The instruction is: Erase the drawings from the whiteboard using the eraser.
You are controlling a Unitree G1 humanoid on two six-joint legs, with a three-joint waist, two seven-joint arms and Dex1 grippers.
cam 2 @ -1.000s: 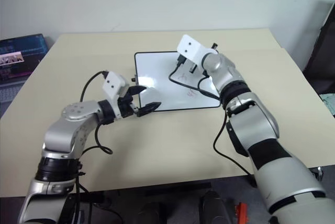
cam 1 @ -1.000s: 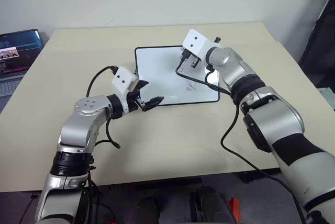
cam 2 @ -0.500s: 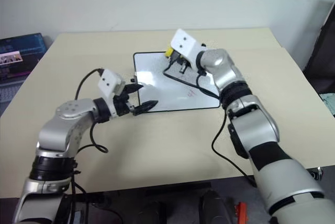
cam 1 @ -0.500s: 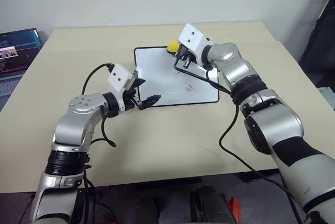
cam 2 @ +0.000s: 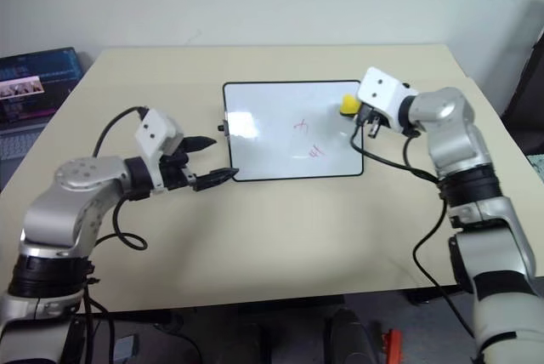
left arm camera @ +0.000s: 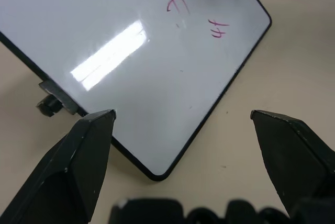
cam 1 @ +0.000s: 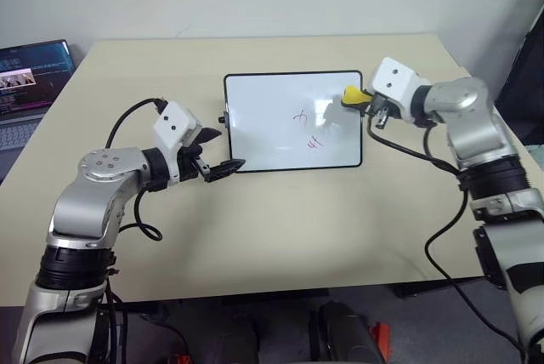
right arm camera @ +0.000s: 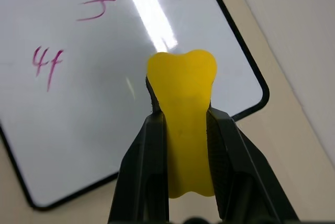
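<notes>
Right end effector [cam 1: 364, 102] clamped on eraser [cam 1: 352, 94], poised over board's [cam 1: 255, 117] right edge. Drawings [cam 1: 308, 128], two pink scribbles, lie on the board's right half, just left of eraser and toward the near edge; right arm far nearer. Left end effector [cam 1: 214, 150] spread, empty, by board's near-left corner on desk [cam 1: 280, 219]. Eraser-to-board contact unclear.
</notes>
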